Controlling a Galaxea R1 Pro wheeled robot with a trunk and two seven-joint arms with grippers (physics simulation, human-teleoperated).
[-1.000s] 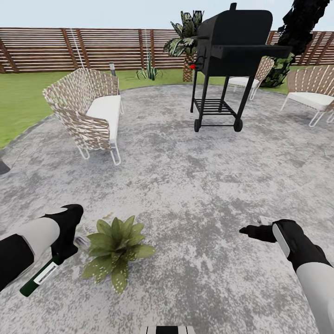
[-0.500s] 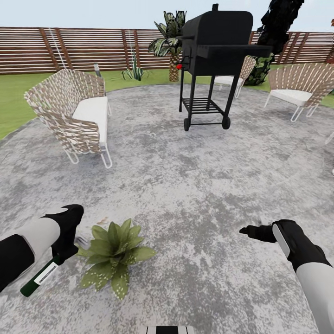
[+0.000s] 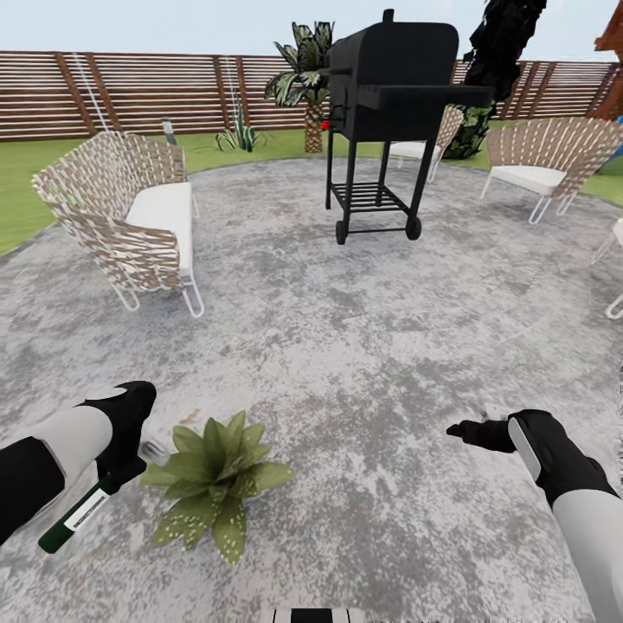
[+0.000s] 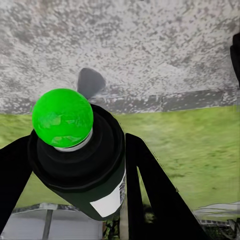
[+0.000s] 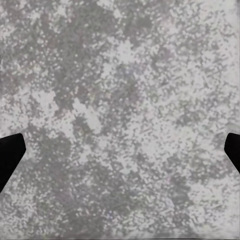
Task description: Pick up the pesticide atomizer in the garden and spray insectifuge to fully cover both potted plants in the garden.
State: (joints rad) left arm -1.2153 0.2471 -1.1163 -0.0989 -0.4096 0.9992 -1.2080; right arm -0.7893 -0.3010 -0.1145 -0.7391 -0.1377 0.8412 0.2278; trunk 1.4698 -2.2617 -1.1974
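My left gripper (image 3: 111,478) is shut on the pesticide atomizer (image 3: 76,516), a dark green bottle with a white label band, held slanting down at the lower left. In the left wrist view the atomizer (image 4: 82,165) sits between the black fingers (image 4: 150,190) and shows a bright green round top. One potted plant (image 3: 212,486), a low rosette of pointed, partly speckled leaves, lies on the paved garden patio (image 3: 363,346) just right of that gripper. My right gripper (image 3: 459,429) hovers open over bare paving at the lower right, its fingertips far apart in the right wrist view (image 5: 120,152).
A wicker sofa with a white cushion (image 3: 130,216) stands at the left. A black grill on wheels (image 3: 381,112) is ahead, with wicker chairs (image 3: 536,160) to its right. Grass, a palm plant (image 3: 303,78) and a brown slatted fence (image 3: 130,91) lie beyond.
The whole picture has shifted: grill, sofa and chairs sit further left, so the camera has moved. Both arms keep the same pose, and the atomizer stays held.
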